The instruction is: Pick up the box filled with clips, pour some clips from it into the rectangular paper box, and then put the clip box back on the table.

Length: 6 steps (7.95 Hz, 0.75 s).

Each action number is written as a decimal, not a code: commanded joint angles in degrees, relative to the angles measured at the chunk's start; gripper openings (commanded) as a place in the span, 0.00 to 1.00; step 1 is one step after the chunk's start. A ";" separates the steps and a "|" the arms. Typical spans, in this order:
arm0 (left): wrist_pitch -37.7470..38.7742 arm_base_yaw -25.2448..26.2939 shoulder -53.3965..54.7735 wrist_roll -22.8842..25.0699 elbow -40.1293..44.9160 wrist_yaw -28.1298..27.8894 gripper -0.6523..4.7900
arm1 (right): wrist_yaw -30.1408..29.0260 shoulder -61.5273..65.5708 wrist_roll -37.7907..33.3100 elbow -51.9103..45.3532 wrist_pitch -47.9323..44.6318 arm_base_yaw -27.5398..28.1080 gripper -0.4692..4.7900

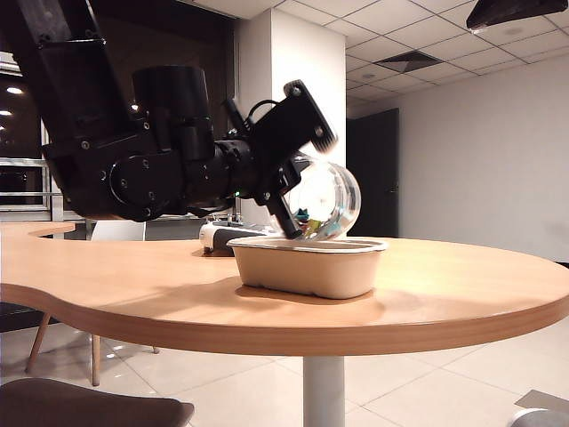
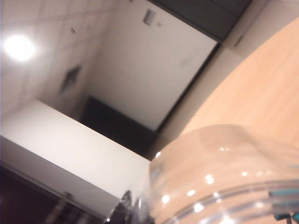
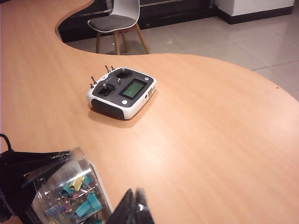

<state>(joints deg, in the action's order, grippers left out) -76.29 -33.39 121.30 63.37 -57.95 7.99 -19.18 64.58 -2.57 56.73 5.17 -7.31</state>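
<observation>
The box filled with clips (image 1: 331, 200), a clear round jar, hangs tilted over the rectangular paper box (image 1: 307, 267), its mouth dipping towards the beige tray's rim. My left gripper (image 1: 307, 182) is shut on the jar from the side. Colourful clips (image 1: 307, 222) lie at the jar's low end. In the left wrist view the jar (image 2: 224, 177) fills the corner, with teal clips (image 2: 284, 205) and one dark finger (image 2: 122, 211) beside it. The right wrist view shows the jar (image 3: 70, 191) with its clips (image 3: 86, 203), and my right gripper (image 3: 134, 198) shut and empty just beside it above the table (image 3: 210, 130).
A white and black remote controller (image 3: 122, 92) lies on the table beyond the jar and shows behind the tray (image 1: 216, 238) in the exterior view. A white chair (image 3: 117, 18) stands past the table's curved far edge. The table rests on a white pedestal (image 1: 323, 391).
</observation>
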 commanded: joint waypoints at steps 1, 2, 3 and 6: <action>1.86 -0.11 -1.79 -17.18 -0.48 -9.73 0.11 | -0.48 -0.24 0.02 0.28 -0.42 -0.07 0.09; 10.34 -0.50 -3.58 -18.40 -1.14 -13.07 0.11 | -0.50 -0.24 0.02 0.31 -0.44 -0.07 0.09; 20.11 -0.48 -6.03 -22.53 -3.28 -13.38 0.11 | -0.48 -0.24 0.00 0.31 -0.46 -0.07 0.09; 12.94 -0.31 -6.58 -26.40 -4.11 -13.31 0.11 | -0.48 -0.24 0.00 0.31 -0.66 -0.07 0.09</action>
<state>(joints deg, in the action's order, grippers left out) -58.43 -33.65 115.11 36.38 -62.11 -5.21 -19.35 64.58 -2.55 56.73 5.45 -7.31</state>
